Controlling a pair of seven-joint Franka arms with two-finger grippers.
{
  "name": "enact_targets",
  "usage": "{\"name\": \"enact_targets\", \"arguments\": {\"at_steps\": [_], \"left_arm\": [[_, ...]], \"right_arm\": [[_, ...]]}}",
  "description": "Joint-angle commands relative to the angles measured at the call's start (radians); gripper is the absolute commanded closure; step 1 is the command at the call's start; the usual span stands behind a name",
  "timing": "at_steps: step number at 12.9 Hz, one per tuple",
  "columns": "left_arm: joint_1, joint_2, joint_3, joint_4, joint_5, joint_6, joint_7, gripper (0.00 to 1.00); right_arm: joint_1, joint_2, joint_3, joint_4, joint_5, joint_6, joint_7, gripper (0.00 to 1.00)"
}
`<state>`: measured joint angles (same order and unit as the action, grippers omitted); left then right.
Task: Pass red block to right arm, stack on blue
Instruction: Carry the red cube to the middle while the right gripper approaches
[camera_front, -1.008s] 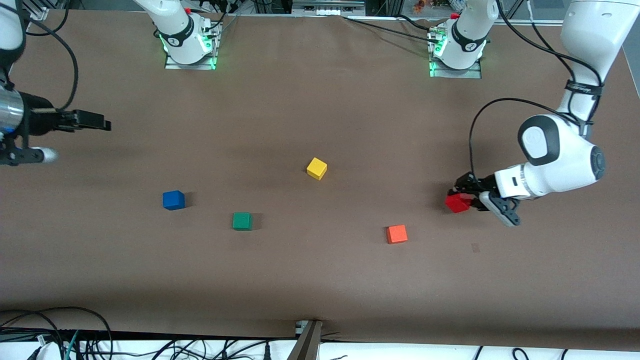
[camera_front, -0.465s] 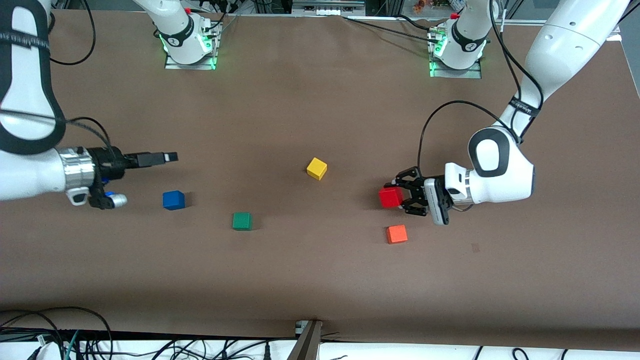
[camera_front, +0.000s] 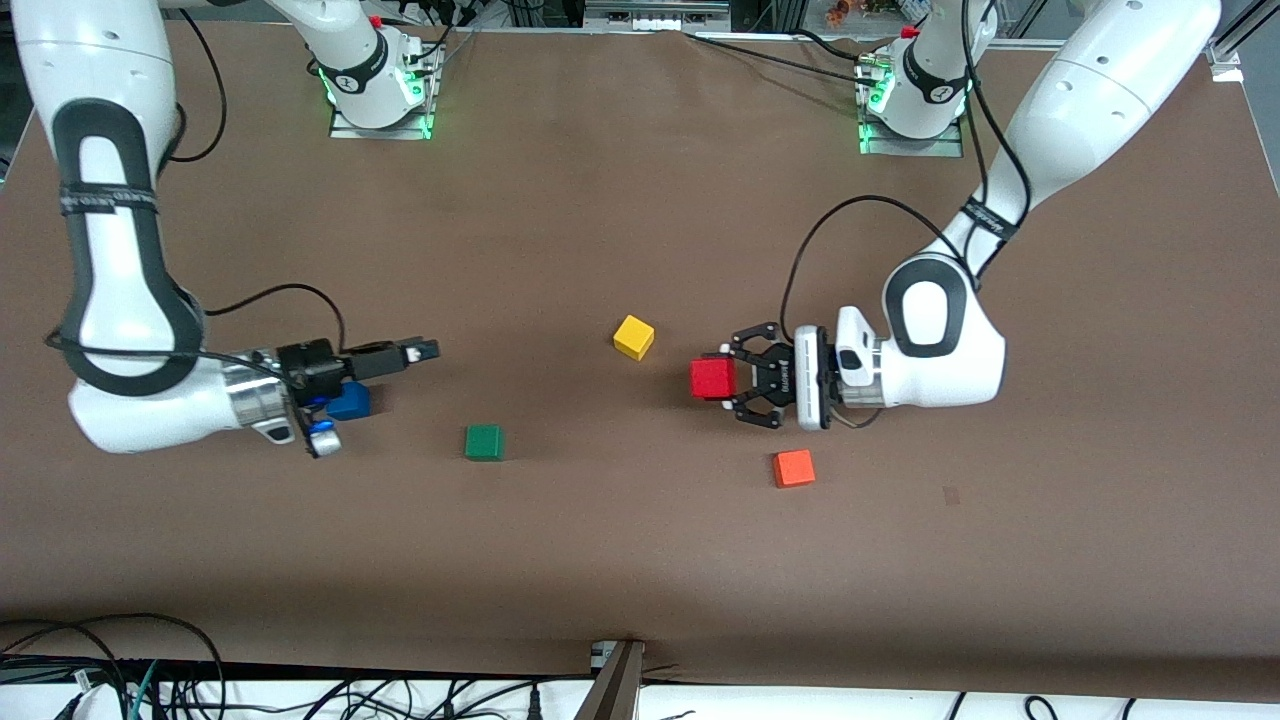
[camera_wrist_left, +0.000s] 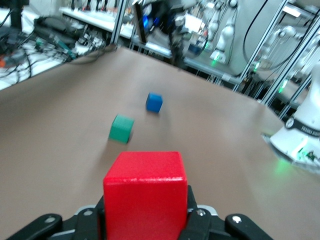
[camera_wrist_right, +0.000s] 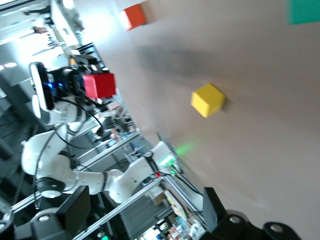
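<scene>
My left gripper (camera_front: 728, 380) is shut on the red block (camera_front: 711, 378) and holds it in the air over the table's middle, between the yellow cube and the orange-red cube. The block fills the lower middle of the left wrist view (camera_wrist_left: 145, 192). The blue cube (camera_front: 351, 402) sits on the table toward the right arm's end, partly covered by my right wrist. It also shows in the left wrist view (camera_wrist_left: 154, 102). My right gripper (camera_front: 424, 350) is open and empty, just past the blue cube, pointing toward the red block. The red block also shows in the right wrist view (camera_wrist_right: 99, 85).
A yellow cube (camera_front: 633, 336), a green cube (camera_front: 484, 442) and an orange-red cube (camera_front: 794, 468) lie on the brown table (camera_front: 640, 560). The green cube lies between the two grippers, nearer the front camera. Cables hang along the table's front edge.
My left gripper has carried the red block from the left arm's end toward the table's middle. My right arm has swung in over the blue cube toward the middle.
</scene>
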<state>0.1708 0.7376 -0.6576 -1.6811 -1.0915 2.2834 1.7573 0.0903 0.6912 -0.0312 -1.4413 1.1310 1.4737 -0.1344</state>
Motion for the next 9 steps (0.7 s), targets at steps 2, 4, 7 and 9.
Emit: {"name": "enact_targets", "arguments": {"at_steps": [2, 4, 7, 9], "left_arm": [[-0.088, 0.090, -0.005, 0.098, -0.183, 0.004, 0.153, 1.00], [-0.143, 0.123, -0.001, 0.129, -0.310, 0.037, 0.273, 1.00], [-0.195, 0.123, 0.001, 0.132, -0.370, 0.094, 0.295, 1.00], [-0.221, 0.132, 0.001, 0.150, -0.376, 0.137, 0.295, 1.00]], "right_arm": [[0.083, 0.042, -0.001, -0.011, 0.154, 0.094, -0.057, 0.00], [0.127, 0.047, -0.001, -0.062, 0.263, 0.151, -0.097, 0.00], [0.164, 0.047, -0.001, -0.146, 0.367, 0.177, -0.190, 0.00], [0.175, 0.045, -0.001, -0.186, 0.427, 0.177, -0.257, 0.00]]}}
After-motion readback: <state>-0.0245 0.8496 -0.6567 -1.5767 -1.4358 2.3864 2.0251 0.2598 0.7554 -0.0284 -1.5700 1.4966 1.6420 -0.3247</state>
